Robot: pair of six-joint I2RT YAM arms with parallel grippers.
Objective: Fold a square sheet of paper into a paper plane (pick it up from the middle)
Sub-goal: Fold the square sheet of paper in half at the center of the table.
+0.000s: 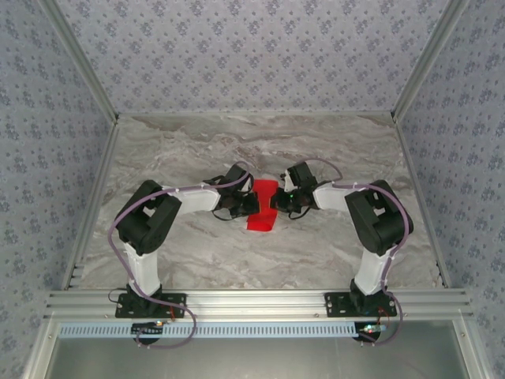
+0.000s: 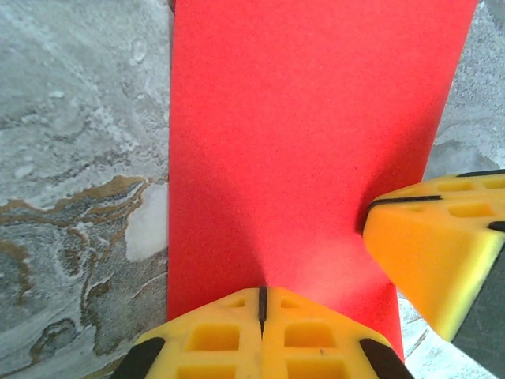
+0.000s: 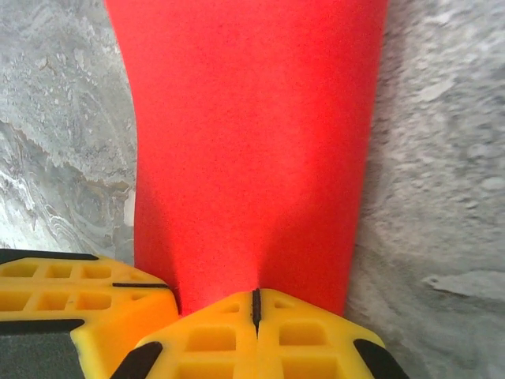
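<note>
The red paper [image 1: 261, 217], a narrow strip, is at the middle of the table [image 1: 197, 142], far from every edge. The left claw [image 2: 261, 298] is clenched on one long side and the right claw [image 3: 255, 304] on the opposite side.

Two arms, left arm [image 1: 150, 225] and right arm [image 1: 377, 221]: white link shells, bulky black joint housings, black wrist units. Lavender cable [image 1: 117, 237] runs in loops along left arm, matching cable [image 1: 407, 215] along right. Black base plates [image 1: 150, 304] at foot of each. On left gripper [image 2: 262, 304] and right gripper [image 3: 256, 304]: yellow fingers [image 2: 213, 339], blocky, moulded with rectangular recessed pockets, thin black edge lines, black patches at outer lower corners.
</note>
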